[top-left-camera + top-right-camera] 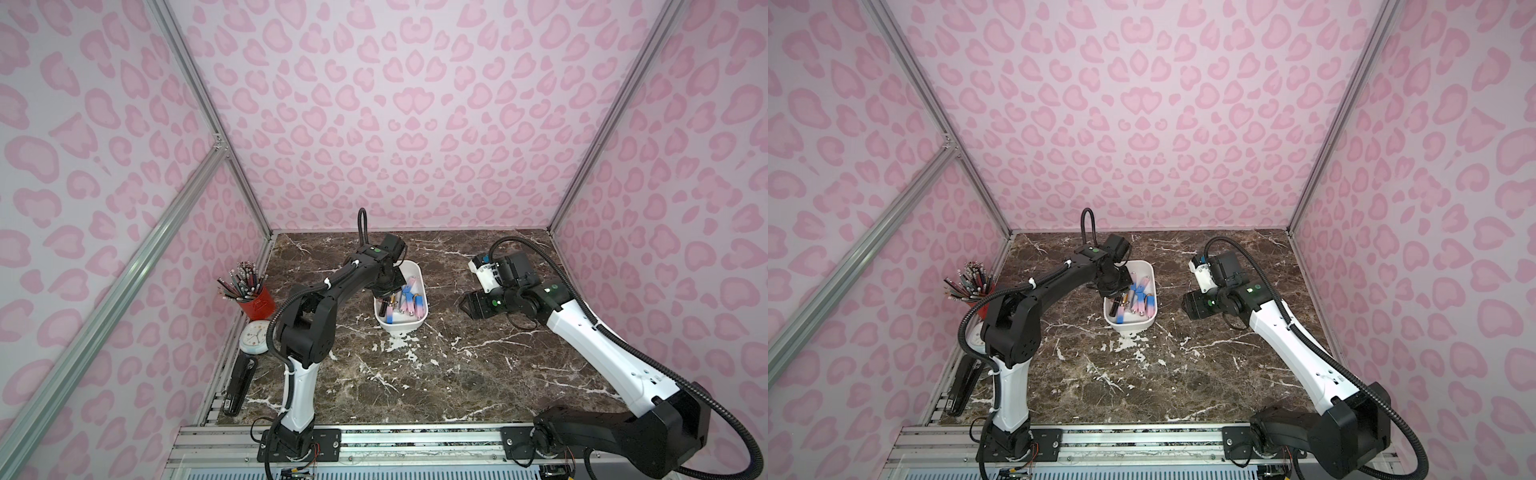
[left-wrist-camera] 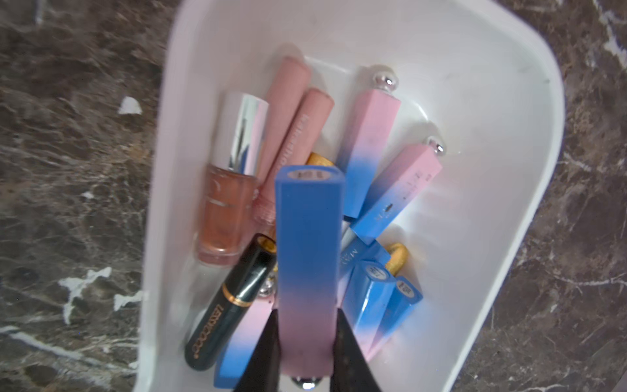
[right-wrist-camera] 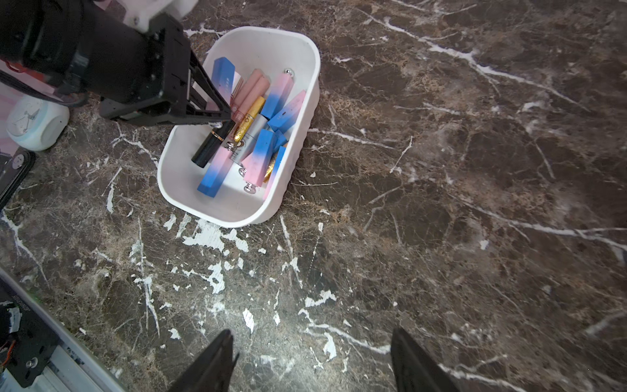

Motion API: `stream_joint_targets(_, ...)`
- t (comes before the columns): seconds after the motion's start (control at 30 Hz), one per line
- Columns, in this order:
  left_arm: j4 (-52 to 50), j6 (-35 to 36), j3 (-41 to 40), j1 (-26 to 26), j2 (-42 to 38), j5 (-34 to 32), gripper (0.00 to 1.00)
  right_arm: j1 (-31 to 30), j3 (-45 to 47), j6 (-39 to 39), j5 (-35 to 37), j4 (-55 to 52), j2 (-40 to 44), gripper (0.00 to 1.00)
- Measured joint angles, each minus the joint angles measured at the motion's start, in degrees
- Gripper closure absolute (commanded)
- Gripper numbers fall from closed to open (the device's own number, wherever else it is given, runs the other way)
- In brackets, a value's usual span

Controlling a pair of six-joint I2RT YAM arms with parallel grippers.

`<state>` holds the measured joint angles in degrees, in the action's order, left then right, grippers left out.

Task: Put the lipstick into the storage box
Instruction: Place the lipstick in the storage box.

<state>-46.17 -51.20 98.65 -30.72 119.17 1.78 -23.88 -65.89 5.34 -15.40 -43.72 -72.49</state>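
The right gripper (image 3: 312, 334) holds its jaws wide apart, with only bare marble tabletop (image 3: 441, 203) between them. Well ahead of them, off to one side, the white storage box (image 3: 317, 68) holds a heap of tubes (image 3: 261, 149). Above it, the left gripper (image 3: 225, 112) pinches a blue-and-pink lipstick (image 3: 223, 73).

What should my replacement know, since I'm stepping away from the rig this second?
The left gripper is shut on a pink-and-blue lipstick, held over the storage box, above the other tubes lying in it.
The right gripper is open and empty, above bare table beside the box.
Done: those tubes are in the box.
Left to do: open the left jaws so this lipstick drops in; I see none loose on the table.
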Motion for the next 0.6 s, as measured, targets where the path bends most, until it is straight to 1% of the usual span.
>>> stream_joint_targets(0.1, 0.13, 0.04, 0.72, -0.76, 1.18, 0.76, 0.91, -0.02, 0.66, 0.09, 0.5, -0.74, 1.36, 0.24)
stream_joint_targets(0.17, 0.33, 0.07, 0.85, -0.9, 1.68, 0.85, 0.87, -0.02, 0.96, 0.26, 0.92, -0.98, 2.08, 0.23)
stream_joint_targets(0.2, 0.5, 0.15, 0.87, -1.07, 1.79, 1.11, 0.81, -0.02, 1.18, 0.26, 1.01, -1.01, 2.49, 0.23)
stream_joint_targets(0.27, 0.57, 0.22, 0.87, -1.25, 1.9, 1.64, 0.65, -0.02, 1.7, 0.26, 1.03, -1.03, 3.34, 0.23)
stream_joint_targets(0.3, 0.66, 0.24, 0.87, -1.29, 1.9, 1.68, 0.53, -0.02, 1.99, 0.28, 1.05, -1.07, 3.78, 0.22)
stream_joint_targets(0.33, 0.83, 0.24, 0.87, -1.36, 1.9, 1.84, 0.48, -0.04, 2.38, 0.35, 1.31, -0.94, 4.28, 0.21)
stream_joint_targets(0.4, 0.92, 0.15, 0.87, -1.53, 1.7, 2.08, 0.45, -0.07, 3.41, 0.5, 1.79, -0.7, 5.49, 0.19)
stream_joint_targets(0.43, 0.57, 0.22, 1.14, -1.66, 1.36, 2.14, 0.4, -0.07, 3.96, 0.63, 1.81, -0.66, 6.14, 0.18)
stream_joint_targets(0.47, -0.11, 0.48, 1.95, -1.86, 0.94, 2.14, 0.23, -0.07, 4.35, 0.96, 1.86, -0.63, 6.69, 0.18)
stream_joint_targets(0.5, -0.81, 1.36, 3.52, -1.99, 0.2, 2.16, 0.2, -0.04, 4.66, 1.09, 1.84, -0.63, 7.15, 0.17)
stream_joint_targets(0.6, -2.25, 2.95, 9.94, -1.9, -2.45, 1.84, 0.19, -0.02, 5.11, 1.14, 1.84, -0.09, 7.61, 0.15)
